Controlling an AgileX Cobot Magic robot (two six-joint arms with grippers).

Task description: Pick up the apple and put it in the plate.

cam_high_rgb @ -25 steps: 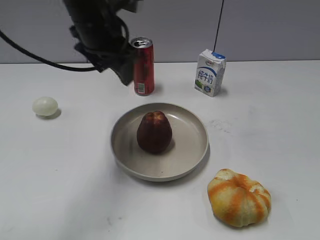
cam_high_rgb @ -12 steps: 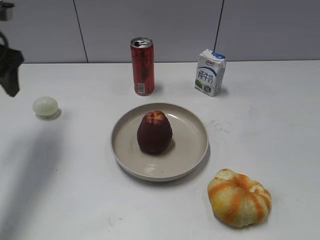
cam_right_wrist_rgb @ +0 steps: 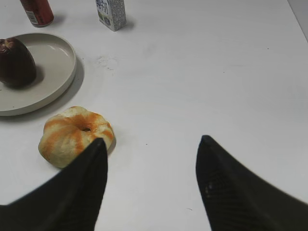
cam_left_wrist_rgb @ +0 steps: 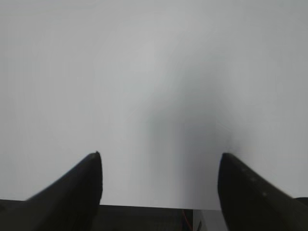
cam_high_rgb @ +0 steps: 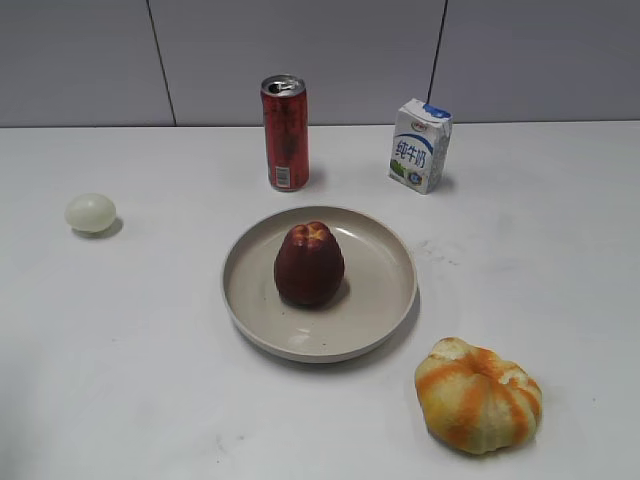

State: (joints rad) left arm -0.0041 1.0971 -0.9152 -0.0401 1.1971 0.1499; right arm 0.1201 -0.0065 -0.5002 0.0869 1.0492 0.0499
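Apple (cam_high_rgb: 309, 264) stood upright in the plate (cam_high_rgb: 385, 301). Both arms hung above the tabletop (cam_high_rgb: 150, 360), each pair of fingers (cam_left_wrist_rgb: 86, 185) (cam_right_wrist_rgb: 86, 178) spread wide, holding nothing. One can (cam_high_rgb: 285, 132), one carton (cam_high_rgb: 419, 145).

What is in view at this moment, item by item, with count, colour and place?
apple: one, dark maroon-red, standing in the middle of the plate.
plate: one, beige, centre of the table.
can: one, red, upright behind the plate.
milk carton: one, white and blue, upright to the right of the can.
egg-like ball: one, pale, far left of the table.
pumpkin-like fruit: one, orange and yellow, front right of the plate.
table: one, white.
left gripper: one, black, open over bare table.
right gripper: one, black, open, near the pumpkin-like fruit.
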